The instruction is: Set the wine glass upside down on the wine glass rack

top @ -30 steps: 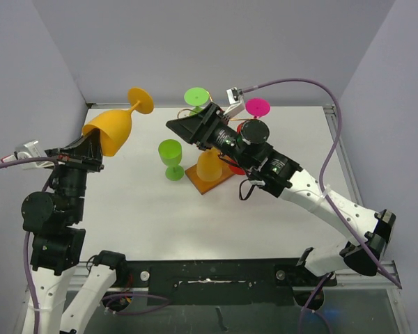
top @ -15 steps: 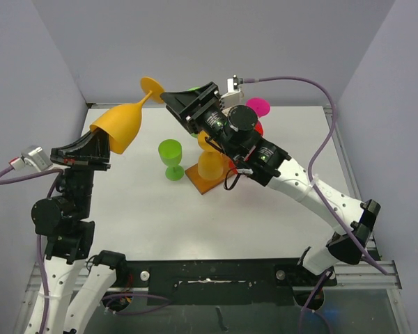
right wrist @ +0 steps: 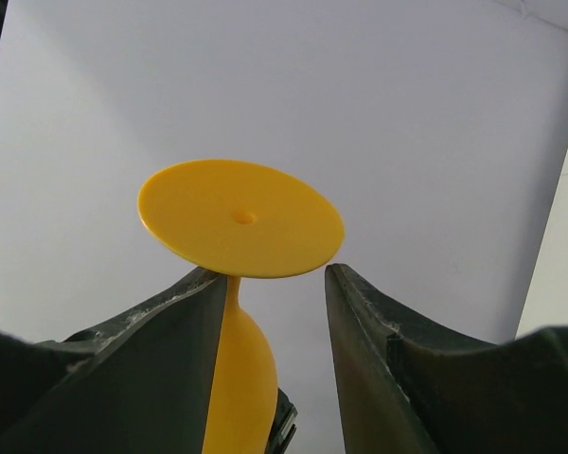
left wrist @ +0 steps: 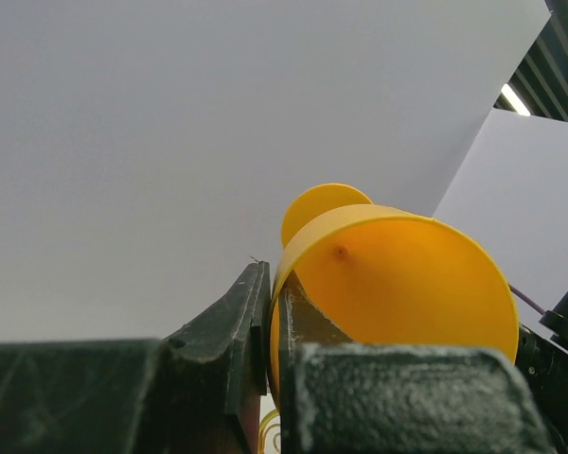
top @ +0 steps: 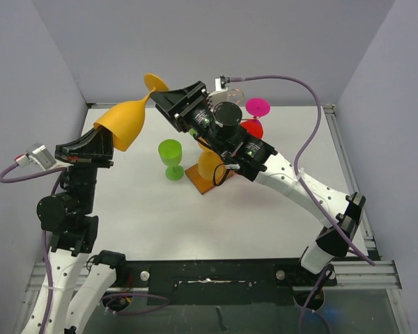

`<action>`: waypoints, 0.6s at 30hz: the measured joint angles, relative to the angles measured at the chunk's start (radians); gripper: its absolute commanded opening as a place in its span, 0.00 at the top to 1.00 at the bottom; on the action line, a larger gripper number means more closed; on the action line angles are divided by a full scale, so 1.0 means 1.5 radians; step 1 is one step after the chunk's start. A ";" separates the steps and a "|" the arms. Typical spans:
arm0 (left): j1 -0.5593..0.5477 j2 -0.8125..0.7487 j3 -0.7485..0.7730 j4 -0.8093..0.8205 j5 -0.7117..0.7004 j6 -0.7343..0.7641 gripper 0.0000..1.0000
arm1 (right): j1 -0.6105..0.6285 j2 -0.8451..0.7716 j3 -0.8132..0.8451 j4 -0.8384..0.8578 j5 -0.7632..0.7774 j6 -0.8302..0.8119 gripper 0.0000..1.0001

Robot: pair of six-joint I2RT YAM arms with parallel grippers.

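Note:
An orange wine glass point(top: 123, 122) is held high over the table's left side, tilted, its foot point(top: 155, 82) pointing up and to the right. My left gripper point(top: 109, 147) is shut on the bowl's rim; in the left wrist view its fingers point(left wrist: 229, 322) pinch the rim of the bowl point(left wrist: 407, 284). My right gripper point(top: 160, 102) is open around the stem just under the foot point(right wrist: 241, 218), and the stem point(right wrist: 230, 303) lies beside its left finger point(right wrist: 161, 331). The wine glass rack's brown base point(top: 207, 184) sits mid-table; its gold wire is mostly hidden by my right arm.
A green glass point(top: 171, 158) stands just left of the rack's base. On the rack I see an orange bowl point(top: 210, 165), a red glass point(top: 251, 127) and a magenta foot point(top: 258, 106). Grey walls enclose the table on the left, back and right.
My left gripper lifted the orange glass up and to the right. My right gripper swung left and up from over the rack until its open fingers came to either side of the stem.

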 measured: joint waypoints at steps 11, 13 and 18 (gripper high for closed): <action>0.000 0.009 -0.012 0.024 0.034 -0.011 1.00 | 0.002 0.006 0.003 0.015 -0.017 0.006 0.66; 0.000 0.009 -0.014 0.029 0.038 -0.012 1.00 | 0.002 0.006 0.006 0.018 -0.023 0.010 0.73; 0.001 0.008 -0.018 0.036 0.052 -0.013 1.00 | 0.006 0.006 0.007 0.036 -0.033 0.014 0.89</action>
